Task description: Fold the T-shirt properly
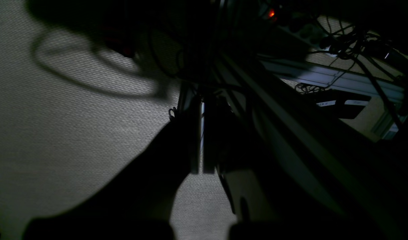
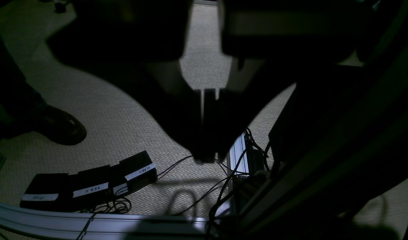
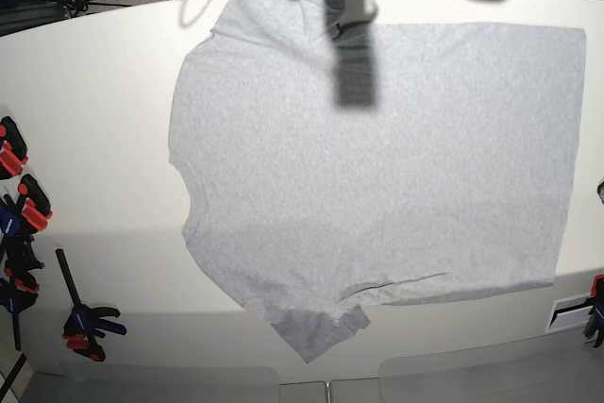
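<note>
Well, shirt: the T-shirt (image 3: 377,167) lies flat and spread out on the white desk (image 3: 94,139), plain side up, no letters showing.
Long way: it runs left to right in the base view, with the neck and sleeves at the left and the straight bottom edge at the right.
One sleeve: the near sleeve (image 3: 316,326) pokes out toward the near edge of the desk.
Left pincer: the left pincer (image 1: 199,171) is pressed shut and holds nothing.
Right pincer: the right pincer (image 2: 209,160) is pressed shut too, with nothing in it.
Where the pincers are: both hang down off the desk, pointing at the carpet floor (image 1: 57,133), so the shirt is up above them and well apart.
Which arm is nearer: I cannot tell; neither arm reaches over the shirt.
My guess: no fold is made yet, so both arms must first come up over the desk.
Only the base view shows: the shirt and the clamps (image 3: 85,320) at the left edge.
Only the wrist views show: the pincers, cables, black labelled boxes (image 2: 90,186) on the floor, and a dark shoe (image 2: 62,128).
</note>
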Controlling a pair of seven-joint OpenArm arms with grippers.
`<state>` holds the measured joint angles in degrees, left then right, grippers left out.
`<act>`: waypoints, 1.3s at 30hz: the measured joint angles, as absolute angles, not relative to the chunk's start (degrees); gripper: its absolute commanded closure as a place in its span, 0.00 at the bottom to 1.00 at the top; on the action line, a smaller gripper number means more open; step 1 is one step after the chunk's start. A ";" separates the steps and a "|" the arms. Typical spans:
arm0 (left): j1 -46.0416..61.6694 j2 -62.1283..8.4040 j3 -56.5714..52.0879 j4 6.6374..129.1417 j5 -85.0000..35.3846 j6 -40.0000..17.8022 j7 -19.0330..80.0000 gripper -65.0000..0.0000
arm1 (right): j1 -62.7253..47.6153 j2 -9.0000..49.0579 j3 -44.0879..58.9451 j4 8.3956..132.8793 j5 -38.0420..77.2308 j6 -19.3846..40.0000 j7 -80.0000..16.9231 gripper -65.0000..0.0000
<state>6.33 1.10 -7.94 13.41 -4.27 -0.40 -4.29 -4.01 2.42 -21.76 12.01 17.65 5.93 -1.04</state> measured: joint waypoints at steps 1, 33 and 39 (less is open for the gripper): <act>6.33 1.10 -7.94 13.47 -4.27 -0.40 -4.29 1.00 | -4.01 2.42 -21.76 12.01 17.65 5.93 -1.06 1.00; 6.35 0.62 -7.92 13.50 -4.25 -0.45 -4.27 1.00 | -4.01 2.55 -21.76 12.01 17.65 5.93 -1.04 1.00; 7.05 -2.46 -7.84 13.85 -4.23 -0.45 -4.36 1.00 | -4.01 3.88 -21.74 12.01 17.67 5.50 -1.04 1.00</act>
